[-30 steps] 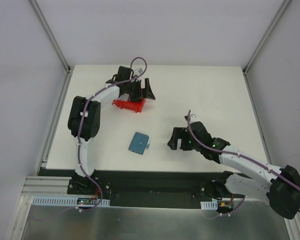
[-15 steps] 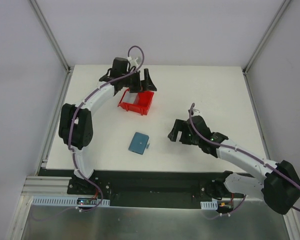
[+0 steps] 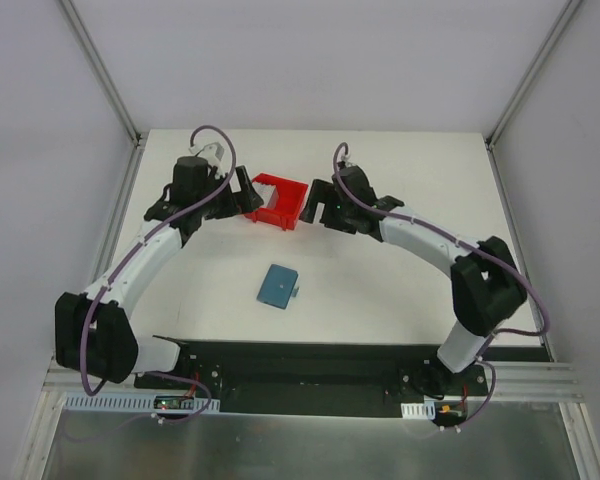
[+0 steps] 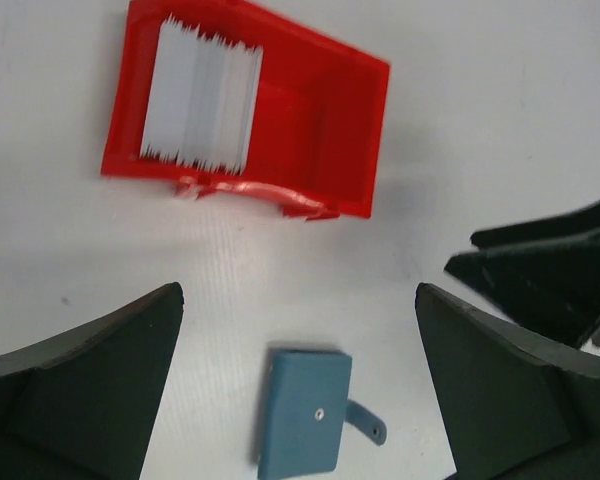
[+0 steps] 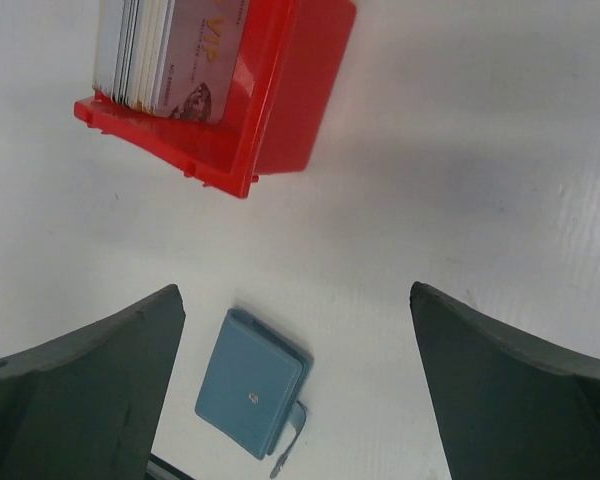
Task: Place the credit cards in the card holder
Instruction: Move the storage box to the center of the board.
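Fingers (image 4: 90,390) wide and empty on my left gripper (image 4: 298,300) and right gripper (image 5: 295,295), credit cards (image 5: 170,50) stacked in the red bin (image 5: 300,90) at upper frame, card holder (image 5: 252,395) closed below: nothing loaded yet.

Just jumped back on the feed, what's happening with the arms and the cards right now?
Both arms are stretched out to the red bin at the far side of the table. The left gripper is at the bin's left side and the right gripper at its right; both are open and empty. The credit cards stand stacked on edge inside the bin. The card holder lies closed on the table nearer the arm bases, untouched. No card is in it yet.
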`<state>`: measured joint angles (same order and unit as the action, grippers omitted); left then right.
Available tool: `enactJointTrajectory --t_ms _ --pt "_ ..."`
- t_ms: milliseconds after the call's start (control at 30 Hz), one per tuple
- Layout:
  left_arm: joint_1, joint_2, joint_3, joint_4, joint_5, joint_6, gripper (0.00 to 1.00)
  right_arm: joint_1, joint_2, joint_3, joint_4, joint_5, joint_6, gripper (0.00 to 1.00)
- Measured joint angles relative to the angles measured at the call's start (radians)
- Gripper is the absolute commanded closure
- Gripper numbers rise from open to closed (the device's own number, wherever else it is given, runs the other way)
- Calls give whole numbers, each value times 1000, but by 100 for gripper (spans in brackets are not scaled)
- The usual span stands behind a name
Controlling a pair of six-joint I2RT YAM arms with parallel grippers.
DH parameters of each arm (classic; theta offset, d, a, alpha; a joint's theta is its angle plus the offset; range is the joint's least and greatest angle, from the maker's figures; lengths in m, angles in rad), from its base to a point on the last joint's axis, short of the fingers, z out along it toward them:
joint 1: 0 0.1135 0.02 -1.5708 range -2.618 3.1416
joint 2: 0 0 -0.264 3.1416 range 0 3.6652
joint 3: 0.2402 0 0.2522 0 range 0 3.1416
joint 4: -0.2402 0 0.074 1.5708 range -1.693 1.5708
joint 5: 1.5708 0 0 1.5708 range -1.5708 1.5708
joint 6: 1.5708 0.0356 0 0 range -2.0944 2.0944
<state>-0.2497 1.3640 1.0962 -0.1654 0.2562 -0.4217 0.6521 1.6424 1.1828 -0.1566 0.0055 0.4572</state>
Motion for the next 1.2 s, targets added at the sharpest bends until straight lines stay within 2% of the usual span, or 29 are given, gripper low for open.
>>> enactJointTrajectory --t_ms 233,533,833,1100,1200 --pt "0 -247 -270 -14 -84 -27 1 -12 252 288 -85 -31 -40 0" --pt "0 -533 -437 -21 -95 -64 1 -24 425 520 -199 -5 -104 0" --pt "0 -558 -480 -37 -101 -82 1 -25 488 573 -291 47 -198 0" --pt "0 -537 -483 -42 -98 -86 1 -24 489 573 -296 85 -259 1" --pt "0 -523 -483 -42 -84 -86 1 -24 488 562 -293 112 -287 4"
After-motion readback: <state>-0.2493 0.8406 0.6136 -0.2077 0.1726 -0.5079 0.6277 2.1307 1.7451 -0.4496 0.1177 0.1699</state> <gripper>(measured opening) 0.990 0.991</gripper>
